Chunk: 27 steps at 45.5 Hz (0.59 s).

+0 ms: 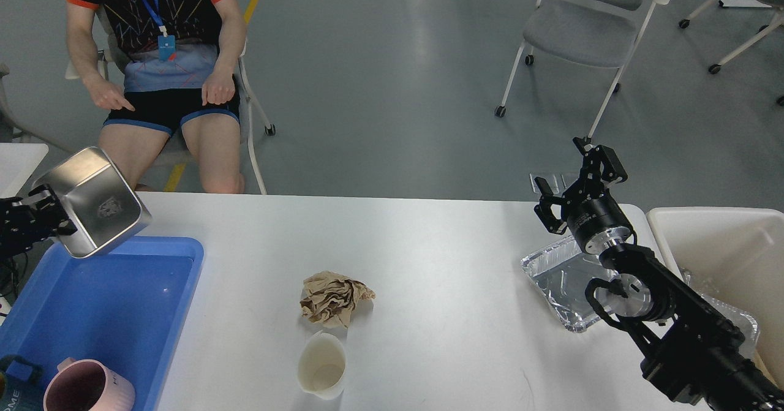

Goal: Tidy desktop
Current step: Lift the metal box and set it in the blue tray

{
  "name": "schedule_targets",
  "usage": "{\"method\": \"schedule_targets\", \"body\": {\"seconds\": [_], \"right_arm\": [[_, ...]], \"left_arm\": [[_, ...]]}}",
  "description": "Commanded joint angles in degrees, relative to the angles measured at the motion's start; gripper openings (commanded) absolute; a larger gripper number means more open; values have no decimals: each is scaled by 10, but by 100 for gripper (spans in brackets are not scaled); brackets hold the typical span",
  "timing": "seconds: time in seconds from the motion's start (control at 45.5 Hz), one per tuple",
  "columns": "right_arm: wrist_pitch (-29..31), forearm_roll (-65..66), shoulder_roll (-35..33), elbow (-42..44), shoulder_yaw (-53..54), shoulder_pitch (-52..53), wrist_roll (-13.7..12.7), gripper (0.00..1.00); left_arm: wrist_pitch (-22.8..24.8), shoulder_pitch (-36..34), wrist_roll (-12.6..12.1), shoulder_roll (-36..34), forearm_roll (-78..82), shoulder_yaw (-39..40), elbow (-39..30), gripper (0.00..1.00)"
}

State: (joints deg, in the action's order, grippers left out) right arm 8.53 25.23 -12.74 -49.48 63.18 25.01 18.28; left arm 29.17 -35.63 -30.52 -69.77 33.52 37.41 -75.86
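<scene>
Left gripper (pixel 46 215) clamped on a tilted square steel tin (pixel 92 201), held over the far corner of the blue tray (pixel 184 288); right gripper (pixel 579 181) spread wide and empty above the foil tray (pixel 554 276). White desktop (pixel 429 245) spanning the foreground, crumpled brown paper (pixel 334 299) near its middle, with a cream paper cup (pixel 322 365) just nearer. Pink mug (pixel 89 386) inside the blue tray, cream bin (pixel 716 239) to the right of the foil tray.

seated person (pixel 165 62) headless at 10–11 o'clock edge, pink mug (pixel 89 389) cropped at 7 o'clock, foil tray (pixel 566 282) partly behind right arm (pixel 667 313)
</scene>
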Motion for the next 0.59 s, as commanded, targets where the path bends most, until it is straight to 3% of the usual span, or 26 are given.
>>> {"method": "schedule_targets", "body": {"seconds": [0.0, 0.132, 0.571], "right_arm": [[0, 0, 2, 0, -1, 0, 0, 100], [0, 0, 4, 0, 0, 0, 0, 100], [-1, 0, 3, 0, 0, -3, 0, 100]], "left_arm": [[-21, 4, 8, 65, -2, -22, 115, 0], [-23, 35, 8, 122, 0, -16, 196, 0], [-61, 62, 13, 211, 0, -15, 313, 0]]}}
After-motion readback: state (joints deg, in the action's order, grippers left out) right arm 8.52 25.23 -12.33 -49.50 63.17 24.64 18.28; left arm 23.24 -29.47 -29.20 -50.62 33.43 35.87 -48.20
